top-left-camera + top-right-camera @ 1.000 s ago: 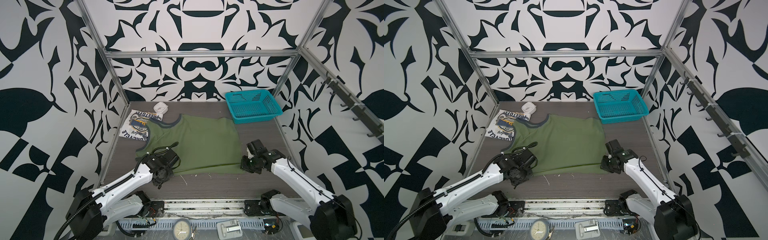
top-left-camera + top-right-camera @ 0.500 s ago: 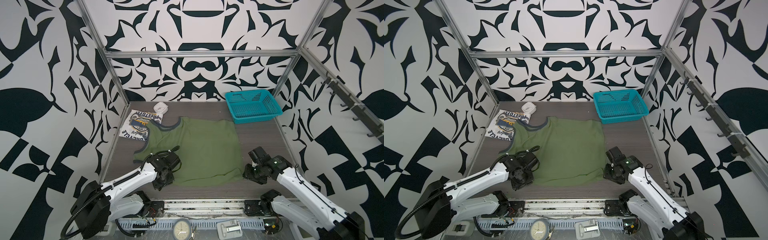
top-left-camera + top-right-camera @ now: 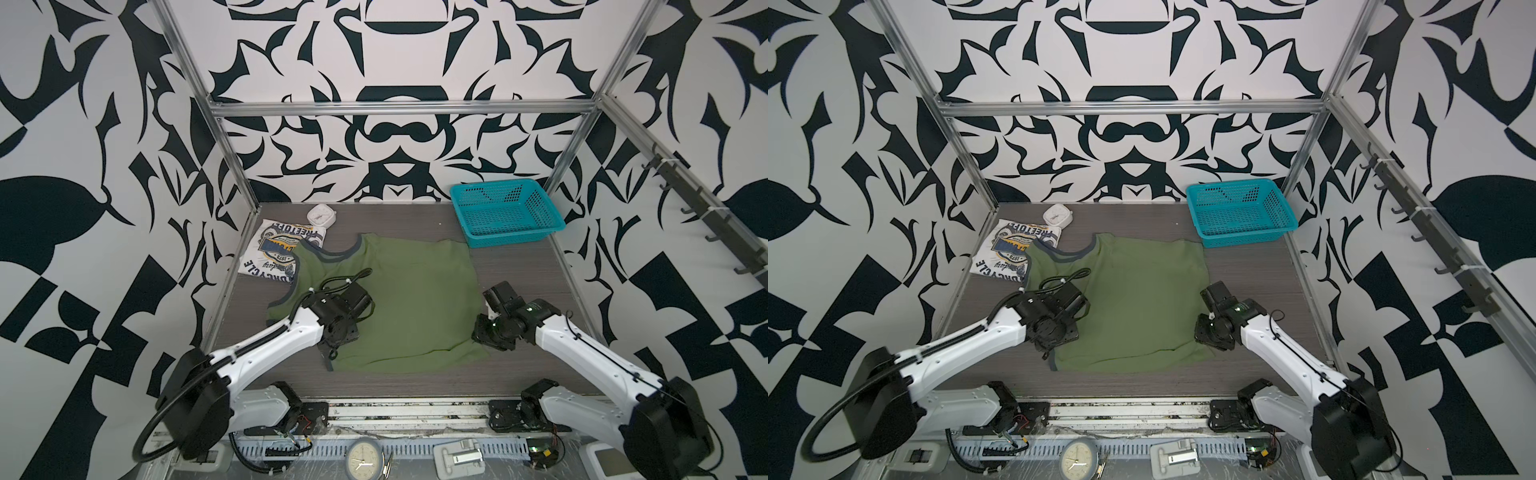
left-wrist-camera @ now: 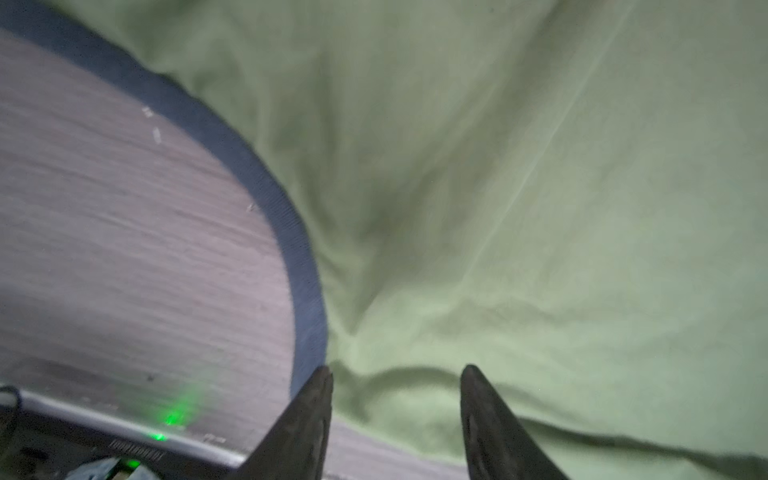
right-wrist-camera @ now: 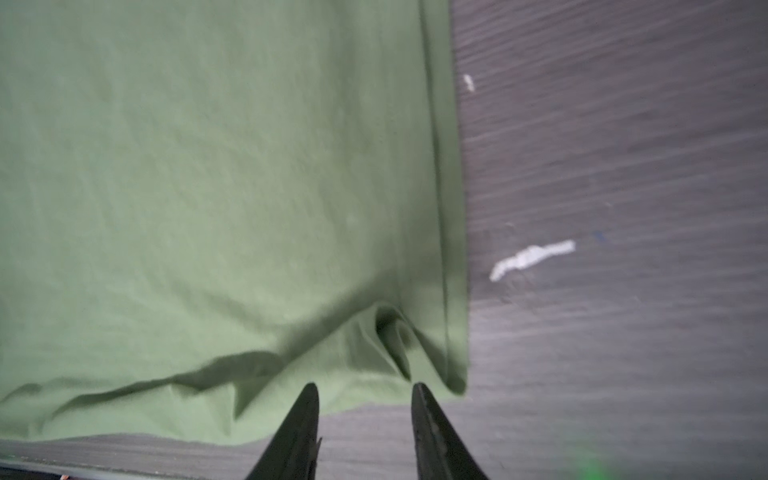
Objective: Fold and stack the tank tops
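Green top [image 3: 415, 299] spread flat in the middle of the bench [image 3: 519, 270], collar to the far left, hem to the right. Lies nearer the front edge than a second ago. Near edge a little rumpled now, no longer straight. Far-left shoulder overlaps the white top [image 3: 272, 253], which sits folded at the far left, print up, just beside the clock [image 3: 320, 215]. Basket [image 3: 515, 239] at the far right, apart from both tops, unmoved.

Left tool [image 4: 397, 374] over the near-left corner of the green top, by the dark armhole trim [image 4: 291, 232]. Fingers apart, nothing clamped between them, cloth lying loose below. Closed at that corner a second ago, opened since.

Right tool [image 5: 365, 390] at the near-right corner, by the hem. Fingers apart here too, tips just short of a small ruck in the cloth, no grip on it. Also closed a second ago, opened since. Left tool a little farther from the front edge than a second ago, right tool about as far as before, though the top is nearer.
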